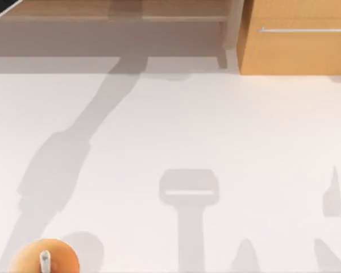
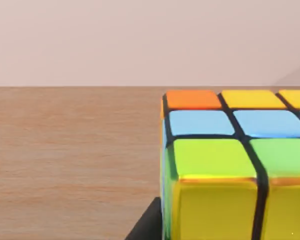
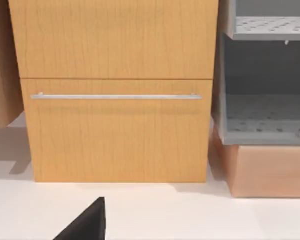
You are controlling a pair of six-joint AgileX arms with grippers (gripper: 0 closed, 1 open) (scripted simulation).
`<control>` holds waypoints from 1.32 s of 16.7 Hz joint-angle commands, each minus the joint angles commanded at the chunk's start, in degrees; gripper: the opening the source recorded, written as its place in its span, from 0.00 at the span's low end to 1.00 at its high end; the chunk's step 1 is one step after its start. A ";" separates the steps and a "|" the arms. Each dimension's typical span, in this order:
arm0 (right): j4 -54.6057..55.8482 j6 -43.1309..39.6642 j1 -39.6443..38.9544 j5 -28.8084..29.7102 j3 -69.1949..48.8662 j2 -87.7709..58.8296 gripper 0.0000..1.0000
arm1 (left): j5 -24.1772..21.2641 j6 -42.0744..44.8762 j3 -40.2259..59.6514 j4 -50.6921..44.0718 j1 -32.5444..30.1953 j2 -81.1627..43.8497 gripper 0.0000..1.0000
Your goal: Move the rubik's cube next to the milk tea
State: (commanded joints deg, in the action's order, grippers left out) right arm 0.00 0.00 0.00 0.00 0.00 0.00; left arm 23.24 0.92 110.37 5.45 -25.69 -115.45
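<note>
Step in hand: by my reading, closing in on or already gripping the rubik's cube (image 2: 225,165), which sits hard up against the left wrist camera on a wood-grain surface (image 2: 70,150)
Left gripper: a dark wedge at the cube's lower corner may be one finger; how far the jaws stand open, and whether they have hold of the cube, I cannot tell
Right gripper: a dark wedge low in the right wrist view may be part of it; jaw state cannot be told; this arm looks idle, facing the wooden cabinet (image 3: 115,90)
Milk tea (image 1: 45,260): at the near left edge of the white table (image 1: 216,131), straw (image 1: 45,259) upright
Doing it well: grip the cube square on two opposite faces, lift it level, carry it low toward the near left corner, set it down just beside the cup without nudging it or the straw
Risk: a tilted cube may slip; a wide approach may knock the cup
Counts: one cube, one milk tea, one straw, one cabinet with one bar handle (image 3: 115,96), one grey shelf unit (image 3: 265,75)
</note>
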 joint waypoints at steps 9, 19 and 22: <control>0.00 0.00 0.00 0.00 0.00 0.00 1.00 | 0.00 0.00 0.00 0.00 0.00 0.00 0.00; 0.00 0.00 0.00 0.00 0.00 0.00 1.00 | 0.35 -0.85 1.77 -0.50 -0.16 0.76 0.00; 0.00 0.00 0.00 0.00 0.00 0.00 1.00 | 0.21 -0.86 1.91 -1.98 0.07 -0.03 0.00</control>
State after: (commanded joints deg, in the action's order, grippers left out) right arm 0.00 0.00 0.00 0.00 0.00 0.00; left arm 23.45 0.05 112.28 3.47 -25.63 -115.48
